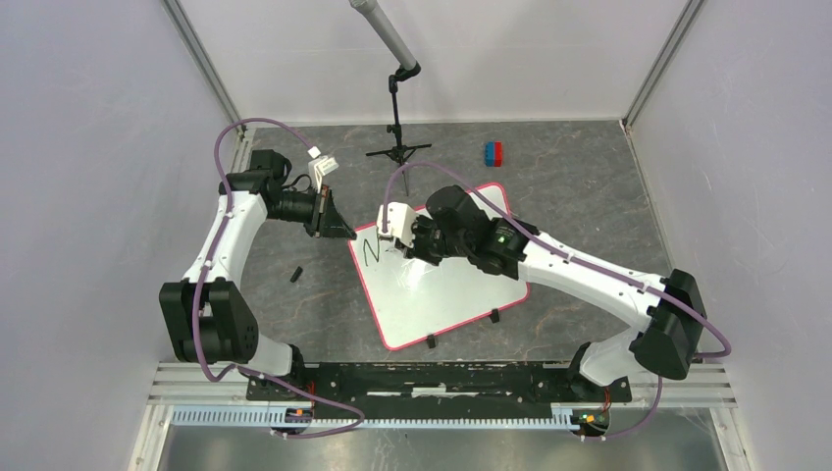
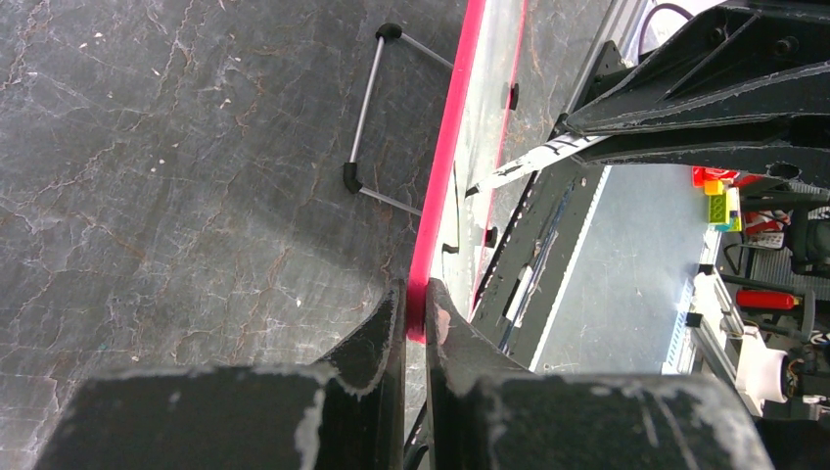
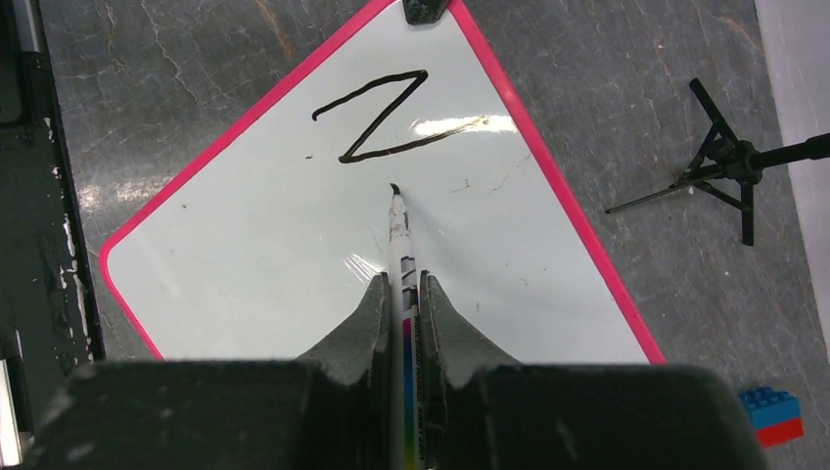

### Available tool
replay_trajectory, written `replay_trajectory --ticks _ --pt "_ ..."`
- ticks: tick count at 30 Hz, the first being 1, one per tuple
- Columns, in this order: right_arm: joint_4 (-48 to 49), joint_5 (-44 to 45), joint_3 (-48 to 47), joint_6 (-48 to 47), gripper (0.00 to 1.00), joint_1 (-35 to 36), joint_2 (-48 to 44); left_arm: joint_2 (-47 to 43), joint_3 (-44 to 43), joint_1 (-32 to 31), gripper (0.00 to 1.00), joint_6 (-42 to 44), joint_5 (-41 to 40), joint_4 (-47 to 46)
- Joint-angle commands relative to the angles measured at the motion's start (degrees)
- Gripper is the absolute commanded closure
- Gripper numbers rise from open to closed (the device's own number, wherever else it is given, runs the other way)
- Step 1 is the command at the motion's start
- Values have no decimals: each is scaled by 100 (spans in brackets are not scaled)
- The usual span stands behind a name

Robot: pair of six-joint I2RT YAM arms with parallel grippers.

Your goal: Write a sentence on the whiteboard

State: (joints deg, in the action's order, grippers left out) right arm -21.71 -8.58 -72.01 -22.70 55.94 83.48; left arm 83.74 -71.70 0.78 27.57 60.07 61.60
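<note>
The whiteboard [image 1: 451, 289] lies tilted on the grey table, white with a pink-red rim. My left gripper [image 1: 343, 231] is shut on its left rim [image 2: 440, 186]. My right gripper [image 1: 404, 240] is shut on a white marker [image 3: 399, 245] whose black tip rests at the board [image 3: 245, 255] just below one black letter "N" [image 3: 382, 117]. That letter [image 1: 369, 251] is all of the sentence that shows. The marker also shows in the left wrist view [image 2: 529, 166], tip near the board surface.
A black marker cap [image 1: 294, 274] lies left of the board. A small black tripod [image 1: 397, 149] with a grey pole stands behind it. Red and blue bricks [image 1: 493, 153] lie at the back right. Black clips [image 1: 495, 316] sit on the board's near rim.
</note>
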Motion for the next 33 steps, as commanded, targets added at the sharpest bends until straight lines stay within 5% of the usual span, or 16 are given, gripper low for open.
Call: replay_trajectory --ticks 1,33 --pt "-34 308 -143 -136 100 -108 -77 18 -2 -104 97 122 110 37" --pt "-162 -59 -585 -77 100 -45 301 79 -19 -104 98 147 109 37"
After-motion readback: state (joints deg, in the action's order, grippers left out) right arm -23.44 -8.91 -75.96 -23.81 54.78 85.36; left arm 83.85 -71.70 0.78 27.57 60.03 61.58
